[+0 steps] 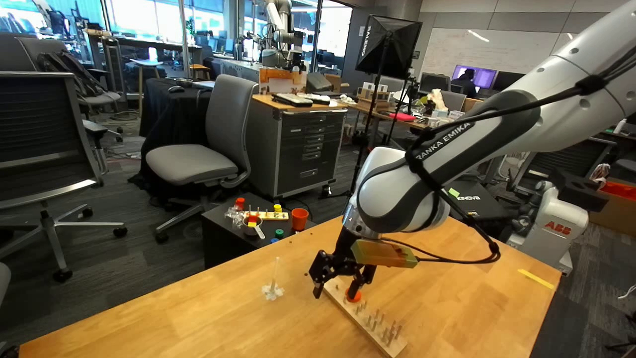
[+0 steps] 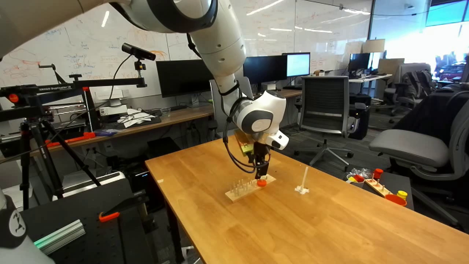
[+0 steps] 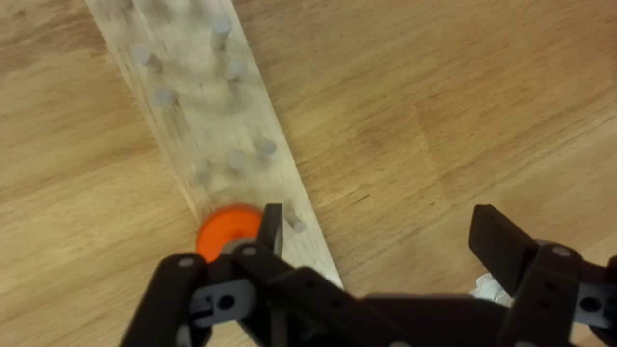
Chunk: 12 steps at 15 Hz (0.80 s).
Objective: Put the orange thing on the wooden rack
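Though round, orange piece [image 3: 226, 229] flat on rack [image 3: 212, 125].

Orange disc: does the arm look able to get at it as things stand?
Probably yes, after shifting sideways: the open tool hangs close, but one finger partly hides the orange disc in the wrist view, and a peg stands nearby.

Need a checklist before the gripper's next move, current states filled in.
1. The gripper open, nothing held: ok.
2. The orange thing on the wooden rack: ok, near one end.
3. The orange thing fully seated: cannot tell, a finger partly hides it.
4. That finger clear of the orange thing: cannot tell, they overlap in the wrist view.
5. The wooden rack flat on the table: ok.
6. The gripper apart from the taped upright stick: ok, gap in both exterior views.
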### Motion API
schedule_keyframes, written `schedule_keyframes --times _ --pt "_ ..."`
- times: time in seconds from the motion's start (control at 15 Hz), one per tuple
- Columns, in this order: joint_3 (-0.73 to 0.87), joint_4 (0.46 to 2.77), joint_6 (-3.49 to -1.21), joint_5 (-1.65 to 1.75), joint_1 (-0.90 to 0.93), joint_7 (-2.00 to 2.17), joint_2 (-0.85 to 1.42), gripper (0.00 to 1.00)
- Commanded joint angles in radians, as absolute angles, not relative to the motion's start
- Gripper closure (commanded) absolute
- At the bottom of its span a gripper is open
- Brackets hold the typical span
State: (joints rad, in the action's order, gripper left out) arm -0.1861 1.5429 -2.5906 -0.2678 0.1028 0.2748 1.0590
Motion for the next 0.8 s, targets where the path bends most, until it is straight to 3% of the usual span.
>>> schedule_keyframes --times 0.0,0.73 --pt "-0.198 1.529 -2.572 -0.296 0.086 0.248 1.069 0.00" --pt "-0.092 1.517 -2.468 -0.155 0.230 0.305 0.916 0.00"
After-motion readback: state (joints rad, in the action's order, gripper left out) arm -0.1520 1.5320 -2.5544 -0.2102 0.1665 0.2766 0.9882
